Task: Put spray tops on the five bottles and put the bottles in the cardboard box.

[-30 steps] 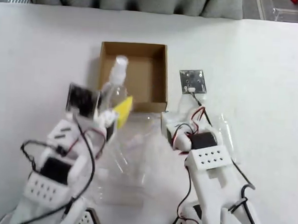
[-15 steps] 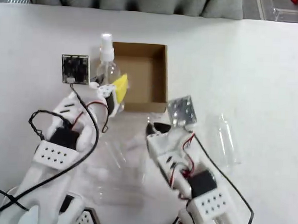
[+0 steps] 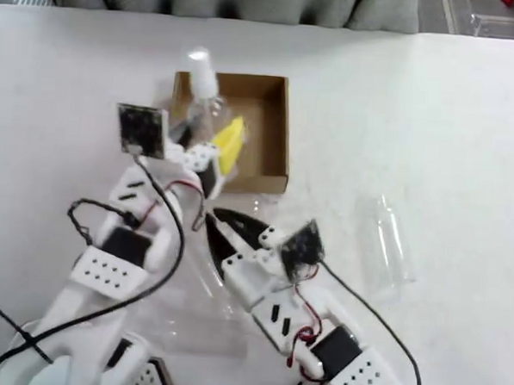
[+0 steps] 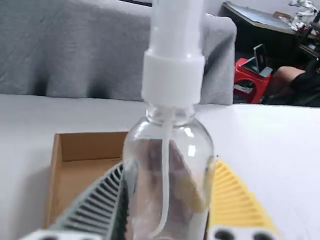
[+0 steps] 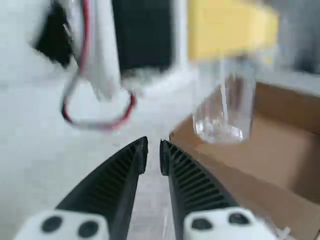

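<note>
A clear bottle (image 3: 208,112) with a white spray top (image 3: 201,69) hangs upright over the left part of the cardboard box (image 3: 269,133), and my left gripper (image 3: 210,140) is shut on it. From the left wrist, the bottle (image 4: 167,175) sits between the grey and yellow fingers, its spray top (image 4: 172,70) screwed on, with the box (image 4: 80,155) below. My right gripper (image 3: 231,230) is low in front of the box, its black fingers together with nothing between them. From the right wrist, that gripper (image 5: 152,145) points at the held bottle's base (image 5: 222,117) and the box (image 5: 270,150).
One clear bottle without a top (image 3: 388,242) lies on the table to the right. More clear bottles (image 3: 226,286) lie between the two arms, hard to make out. The left arm's wires (image 5: 97,107) hang close ahead of my right gripper.
The left arm has carried the bottle from the box's front left corner round to above its left part. The right arm has drawn back toward the near edge and swung left.
</note>
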`<state>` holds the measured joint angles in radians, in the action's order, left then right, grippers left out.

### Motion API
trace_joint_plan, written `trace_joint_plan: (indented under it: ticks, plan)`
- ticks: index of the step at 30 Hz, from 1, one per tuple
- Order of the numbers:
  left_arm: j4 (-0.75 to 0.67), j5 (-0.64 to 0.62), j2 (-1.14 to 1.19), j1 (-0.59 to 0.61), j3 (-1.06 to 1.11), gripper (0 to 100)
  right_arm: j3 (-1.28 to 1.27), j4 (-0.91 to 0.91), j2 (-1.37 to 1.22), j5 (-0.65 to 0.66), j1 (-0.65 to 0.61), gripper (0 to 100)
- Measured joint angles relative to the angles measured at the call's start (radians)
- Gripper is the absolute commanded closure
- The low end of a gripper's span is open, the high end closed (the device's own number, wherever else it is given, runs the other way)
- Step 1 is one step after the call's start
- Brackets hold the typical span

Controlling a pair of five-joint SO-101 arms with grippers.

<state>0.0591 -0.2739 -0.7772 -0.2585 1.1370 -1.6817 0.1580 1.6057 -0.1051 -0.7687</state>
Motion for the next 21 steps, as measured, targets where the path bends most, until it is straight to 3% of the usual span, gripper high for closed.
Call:
trace_joint_plan:
  ticks: [9, 16, 21]
  plan:
    - [0.008, 0.000, -0.261, -0.032, 0.115, 96, 0.000, -0.031, -0.023, 0.002, 0.000, 98.1]
    - [0.193, 0.000, -0.443, -0.107, 0.115, 96, 0.000, -0.031, -0.023, 0.002, 0.000, 98.1]
    - [0.218, 0.000, -0.468, -0.114, 0.117, 96, 0.000, -0.031, -0.023, 0.005, 0.031, 98.1]
